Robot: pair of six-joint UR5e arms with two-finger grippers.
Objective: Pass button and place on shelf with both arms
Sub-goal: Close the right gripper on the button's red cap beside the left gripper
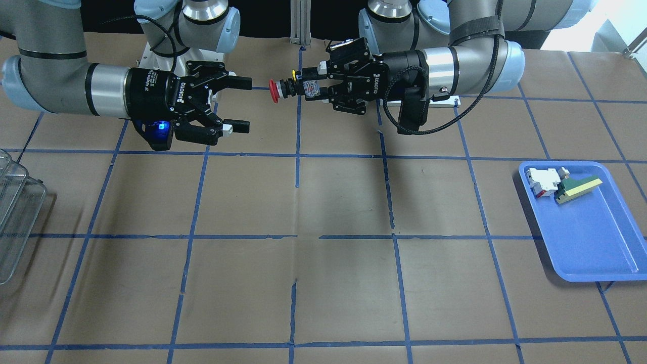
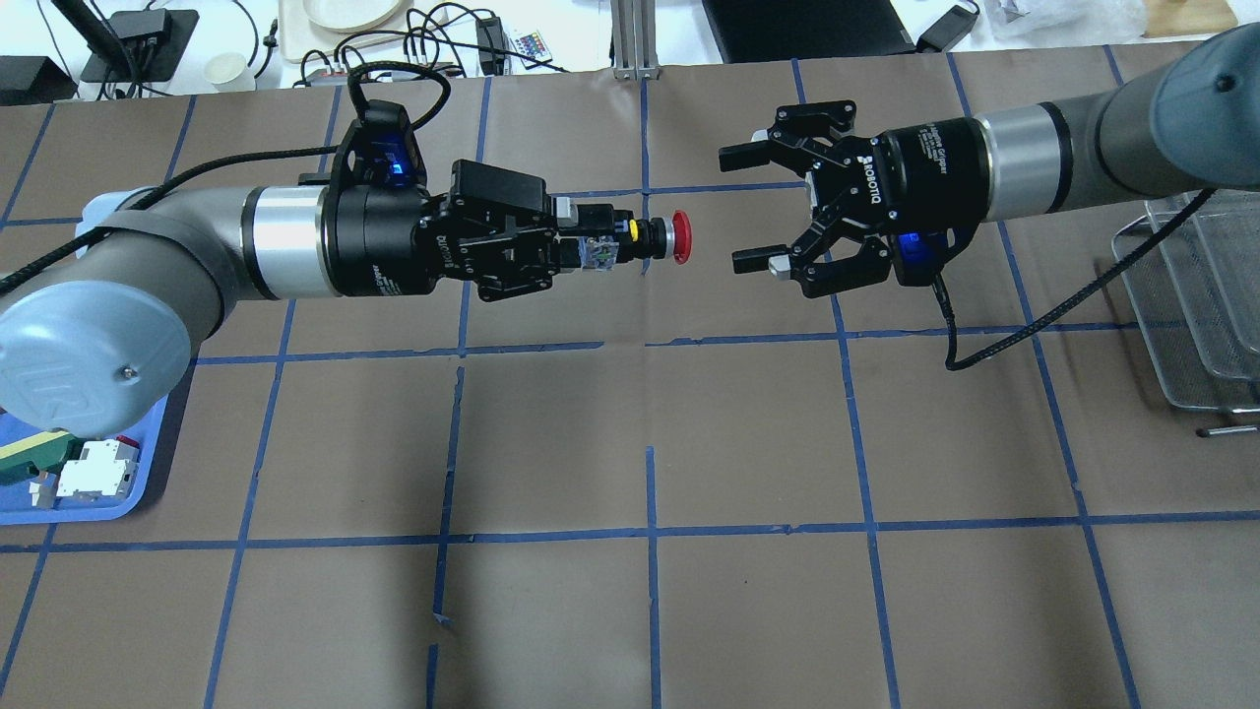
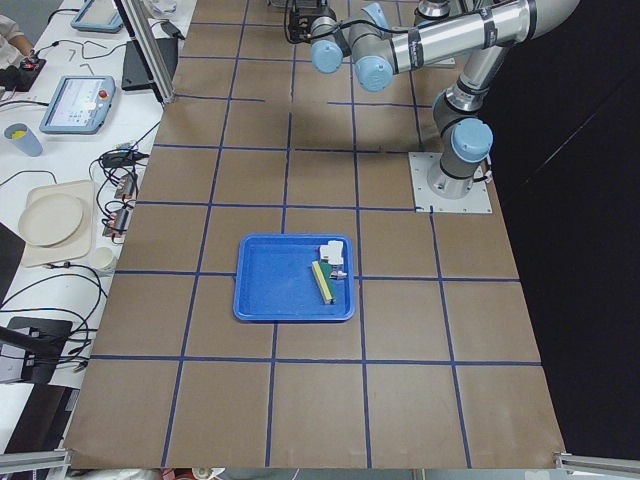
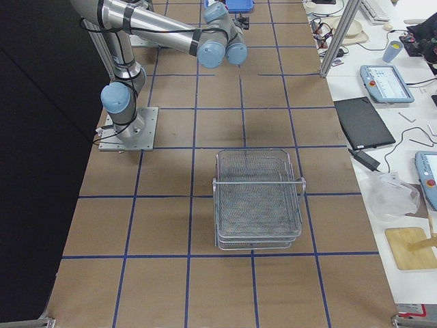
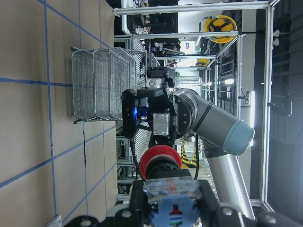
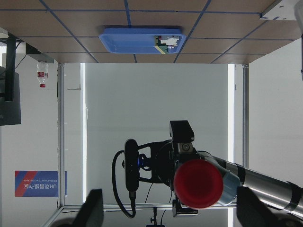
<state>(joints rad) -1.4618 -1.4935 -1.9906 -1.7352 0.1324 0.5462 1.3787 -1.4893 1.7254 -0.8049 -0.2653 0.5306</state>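
Above the brown paper-covered tabletop, the black two-finger left pincer clamps the terminal end of the small red-capped, black-bodied push button, whose long axis lies level with its cap aimed at the black right pincer, spread wide just beyond and not touching. The silver wire-mesh shelf stands well off on the right pincer's far side.

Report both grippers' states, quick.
Left gripper: shut, holding the button.
Right gripper: open, empty, jaws facing the button's red cap.
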